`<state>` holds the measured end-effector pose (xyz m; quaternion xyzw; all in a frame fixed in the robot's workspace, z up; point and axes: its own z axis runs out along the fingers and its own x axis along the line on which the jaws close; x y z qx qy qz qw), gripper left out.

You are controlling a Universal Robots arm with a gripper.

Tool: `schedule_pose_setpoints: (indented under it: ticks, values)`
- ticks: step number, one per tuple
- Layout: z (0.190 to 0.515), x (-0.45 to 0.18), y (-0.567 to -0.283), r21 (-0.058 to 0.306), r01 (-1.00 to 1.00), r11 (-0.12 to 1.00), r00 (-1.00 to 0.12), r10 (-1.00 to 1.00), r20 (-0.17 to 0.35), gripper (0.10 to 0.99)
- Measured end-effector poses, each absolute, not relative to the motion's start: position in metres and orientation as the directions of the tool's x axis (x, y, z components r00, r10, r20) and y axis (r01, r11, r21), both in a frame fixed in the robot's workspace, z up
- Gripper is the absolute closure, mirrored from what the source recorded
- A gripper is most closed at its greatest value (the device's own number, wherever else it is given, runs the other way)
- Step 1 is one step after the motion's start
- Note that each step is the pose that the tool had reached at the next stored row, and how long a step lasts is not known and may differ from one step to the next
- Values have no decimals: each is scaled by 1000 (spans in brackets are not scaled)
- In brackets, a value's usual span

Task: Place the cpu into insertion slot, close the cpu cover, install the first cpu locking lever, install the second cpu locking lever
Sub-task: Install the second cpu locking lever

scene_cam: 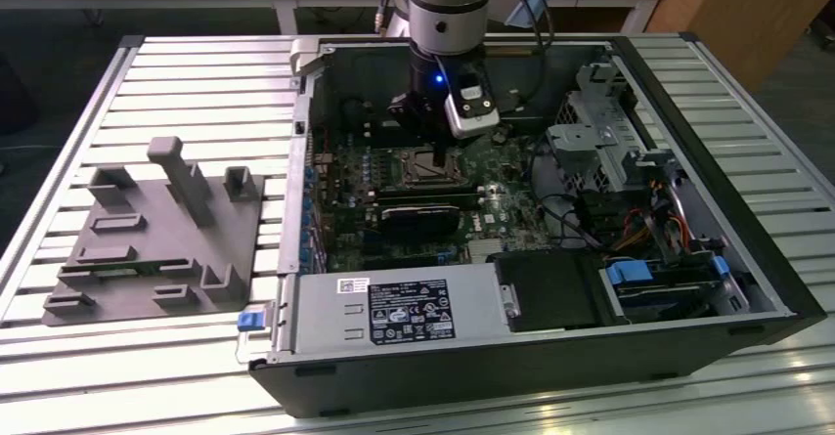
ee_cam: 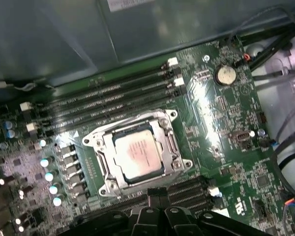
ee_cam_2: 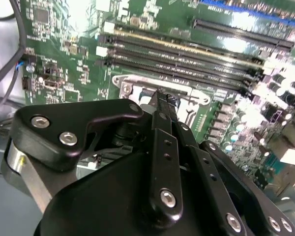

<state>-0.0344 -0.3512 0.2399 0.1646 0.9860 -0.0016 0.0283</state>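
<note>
Silvery cpu (ee_cam: 137, 153) sits in the insertion slot (ee_cam: 174, 147) at the first wrist view's centre, beneath the metal cover frame. Gripper (ee_cam: 157, 194), fingers pressed together, empty, hovers just beside; latching likely needs steady, even pressure.

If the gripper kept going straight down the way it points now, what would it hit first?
Probably the rim of the insertion slot, or the cpu seated inside it. The gripper hangs just above one edge of that socket; depth is hard to judge.
</note>
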Motion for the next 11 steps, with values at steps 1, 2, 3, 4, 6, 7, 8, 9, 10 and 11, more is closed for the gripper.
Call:
schedule_pose_setpoints:
  ticks: [1,2,3,4,6,7,8,9,10,11]
  values:
    - [240,-34,-353,6,325,946,-944,324,-56,980]
    - [240,-34,-354,6,325,946,-944,324,-56,980]
    - [240,-34,-356,6,325,946,-944,324,-56,980]
    - [240,-34,-358,6,324,946,-944,324,-56,980]
    - [240,-34,-360,6,320,948,-946,319,-56,980]
    - [239,-34,-360,6,314,949,-948,314,-56,980]
    - [239,-34,-360,6,307,952,-950,306,-56,980]
    - [239,-35,-361,6,296,955,-953,296,-56,980]
    - [238,-35,-361,6,285,958,-957,285,-56,980]
    - [238,-35,-361,6,273,962,-960,273,-56,980]
